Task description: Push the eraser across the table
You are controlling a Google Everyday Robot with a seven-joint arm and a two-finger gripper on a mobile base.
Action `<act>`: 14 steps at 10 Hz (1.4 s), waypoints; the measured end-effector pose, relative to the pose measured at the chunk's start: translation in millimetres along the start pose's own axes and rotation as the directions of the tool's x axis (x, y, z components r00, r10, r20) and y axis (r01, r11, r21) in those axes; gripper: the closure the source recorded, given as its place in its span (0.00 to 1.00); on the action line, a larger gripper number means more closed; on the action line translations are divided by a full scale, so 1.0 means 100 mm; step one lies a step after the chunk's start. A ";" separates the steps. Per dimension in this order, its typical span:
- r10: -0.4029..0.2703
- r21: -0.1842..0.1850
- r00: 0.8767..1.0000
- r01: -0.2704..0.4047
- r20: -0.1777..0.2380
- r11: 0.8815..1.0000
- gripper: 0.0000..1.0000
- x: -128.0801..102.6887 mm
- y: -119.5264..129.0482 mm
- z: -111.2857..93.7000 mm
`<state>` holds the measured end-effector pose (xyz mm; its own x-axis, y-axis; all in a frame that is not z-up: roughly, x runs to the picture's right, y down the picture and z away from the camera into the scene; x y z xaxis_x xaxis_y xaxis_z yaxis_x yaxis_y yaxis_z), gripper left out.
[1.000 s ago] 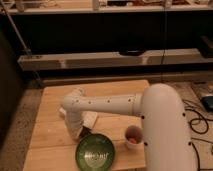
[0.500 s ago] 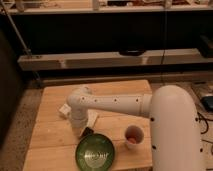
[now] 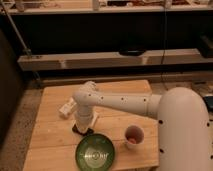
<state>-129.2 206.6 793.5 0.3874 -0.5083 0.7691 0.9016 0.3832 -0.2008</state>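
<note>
The light wooden table fills the lower middle of the camera view. My white arm reaches across it from the right. My gripper points straight down at the table's left-middle, just behind the green bowl. A small black block, the eraser, shows at the gripper's foot, mostly hidden by it. The gripper seems to touch it or hover just over it.
A white folded pad lies just left of and behind the gripper. A small cup with a red inside stands right of the bowl. A dark shelf unit runs behind the table. The table's left edge drops to a speckled floor.
The gripper has shifted slightly right and toward the front edge, rising slightly over the eraser. The arm's elbow has swung further right. Bowl, cup and pad have not moved.
</note>
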 end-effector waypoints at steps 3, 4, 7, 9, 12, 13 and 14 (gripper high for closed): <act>-0.028 0.001 0.999 0.028 -0.025 1.000 1.00 -0.02 -0.08 -0.14; -0.049 0.003 0.998 0.049 -0.038 0.999 1.00 -0.04 -0.18 -0.14; -0.121 0.005 0.989 0.122 -0.080 0.992 1.00 0.16 -0.57 -0.11; -0.134 -0.004 0.985 0.134 -0.112 0.991 1.00 0.33 -0.64 -0.08; -0.157 0.000 0.978 0.159 -0.137 0.987 1.00 0.57 -0.78 0.02; -0.167 0.002 0.977 0.168 -0.137 0.986 1.00 0.58 -0.81 0.03; -0.175 0.003 0.975 0.177 -0.136 0.984 1.00 0.57 -0.83 0.04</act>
<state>-183.0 148.4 856.8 0.2461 -0.6679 0.7023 0.9554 0.2893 -0.0597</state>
